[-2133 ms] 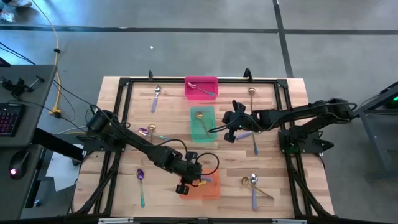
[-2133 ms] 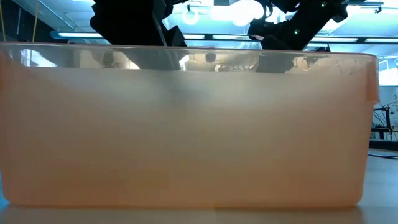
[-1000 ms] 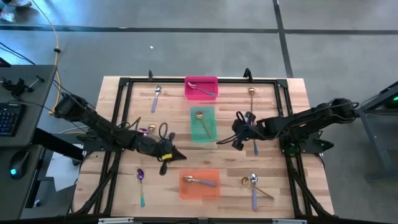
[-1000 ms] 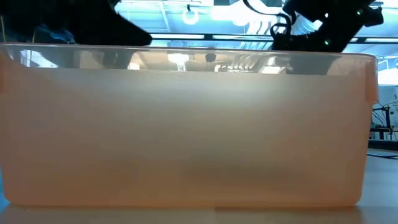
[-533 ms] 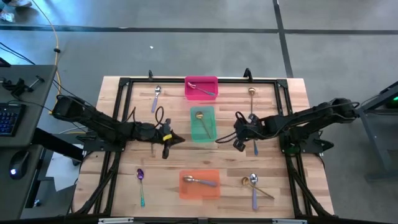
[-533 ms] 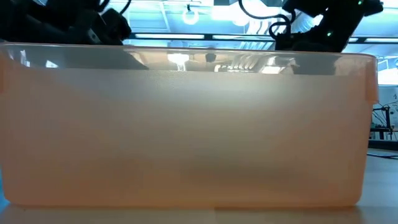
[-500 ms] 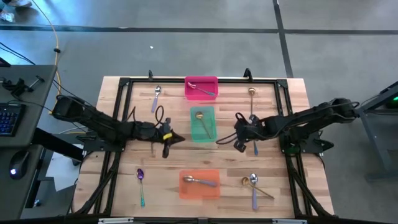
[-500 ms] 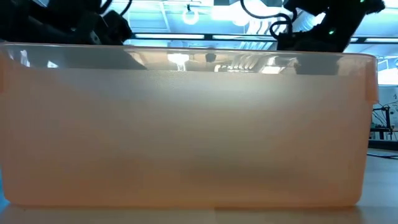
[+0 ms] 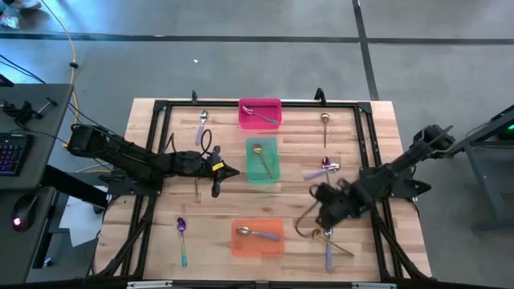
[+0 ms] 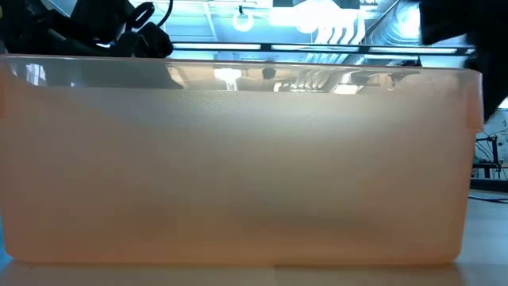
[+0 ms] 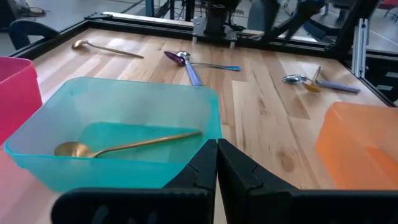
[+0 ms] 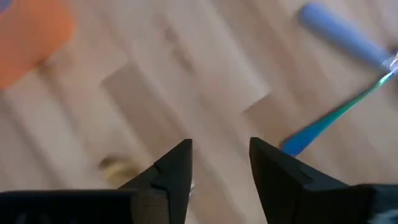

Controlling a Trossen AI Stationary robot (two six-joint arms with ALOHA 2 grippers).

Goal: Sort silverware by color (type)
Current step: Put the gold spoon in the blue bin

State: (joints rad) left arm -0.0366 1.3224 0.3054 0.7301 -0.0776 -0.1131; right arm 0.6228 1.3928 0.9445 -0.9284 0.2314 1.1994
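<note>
Your right gripper (image 9: 315, 222), fingers apart and empty, hovers by the spoon cluster (image 9: 327, 235) to pick one, while your closed left gripper (image 9: 217, 190) waits beside the green bin (image 9: 261, 172).

No readable text, label or number shows anywhere (bins and table included).

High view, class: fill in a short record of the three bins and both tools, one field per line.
pink bin: one iridescent utensil inside
green bin: one gold spoon inside
orange bin: one spoon inside
left tool: shut, empty, beside the green bin
right tool: open, above the spoons right of the orange bin
</note>
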